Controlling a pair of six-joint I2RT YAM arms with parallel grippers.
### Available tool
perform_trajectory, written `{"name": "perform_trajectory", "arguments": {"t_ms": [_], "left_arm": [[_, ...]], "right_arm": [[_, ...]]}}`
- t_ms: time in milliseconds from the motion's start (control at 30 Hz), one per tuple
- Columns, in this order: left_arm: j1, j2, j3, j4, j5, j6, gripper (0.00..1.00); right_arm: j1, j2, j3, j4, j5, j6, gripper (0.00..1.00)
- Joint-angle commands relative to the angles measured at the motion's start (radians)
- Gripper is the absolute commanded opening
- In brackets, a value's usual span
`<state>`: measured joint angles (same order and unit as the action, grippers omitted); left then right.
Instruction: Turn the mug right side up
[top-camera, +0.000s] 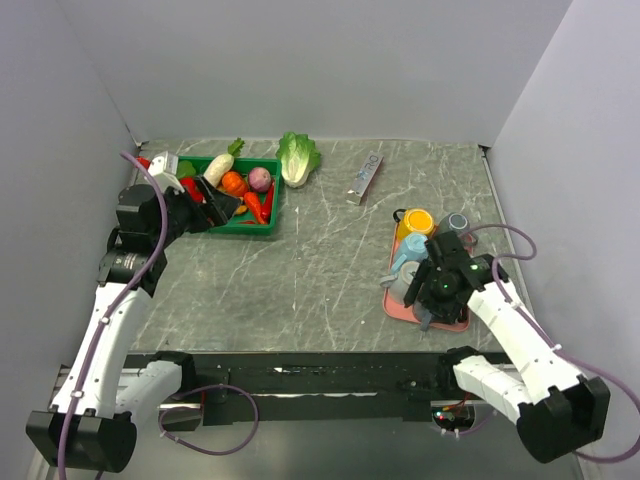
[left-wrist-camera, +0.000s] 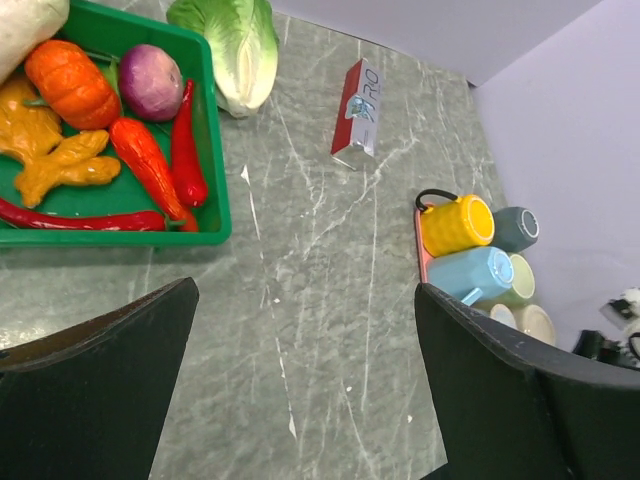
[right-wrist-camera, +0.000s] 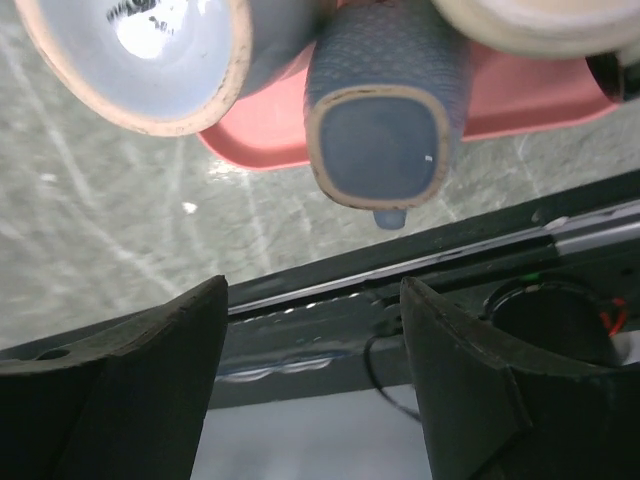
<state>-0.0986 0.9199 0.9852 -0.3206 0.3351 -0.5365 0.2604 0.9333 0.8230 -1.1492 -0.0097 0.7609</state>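
Observation:
Several mugs crowd a pink tray (top-camera: 393, 300) at the right. A yellow mug (top-camera: 417, 221) and a light blue mug (top-camera: 408, 252) stand upside down; both show in the left wrist view (left-wrist-camera: 458, 224) (left-wrist-camera: 470, 272). My right gripper (top-camera: 428, 312) hovers over the tray's near end, open and empty. In the right wrist view (right-wrist-camera: 312, 285) a dark blue textured mug (right-wrist-camera: 385, 110) and a pale grey mug (right-wrist-camera: 150, 50) stand with bases toward the camera. My left gripper (top-camera: 222, 205) is open and empty by the green basket; it also shows in its wrist view (left-wrist-camera: 305, 290).
A green basket (top-camera: 262, 228) of toy vegetables stands at the back left, a lettuce (top-camera: 297, 157) beside it. A red and silver box (top-camera: 366, 178) lies at the back middle. The table's front edge and black rail (right-wrist-camera: 400, 260) run just below the tray.

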Motion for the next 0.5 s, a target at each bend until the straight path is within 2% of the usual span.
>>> {"name": "perform_trajectory", "arguments": {"t_ms": [0,267,467], "left_arm": [[0.002,-0.012,-0.002,0.048,0.03,-0.031,0.96],[0.002,-0.015,-0.002,0.048,0.005,-0.013,0.96],[0.002,0.004,0.024,0.022,-0.022,0.004,0.96]], "right_arm": [[0.135,0.03,-0.031,0.023,0.224,0.104,0.75],[0.148,0.024,-0.077,0.052,0.304,0.137,0.73],[0.148,0.025,-0.117,0.141,0.292,0.104,0.64]]}}
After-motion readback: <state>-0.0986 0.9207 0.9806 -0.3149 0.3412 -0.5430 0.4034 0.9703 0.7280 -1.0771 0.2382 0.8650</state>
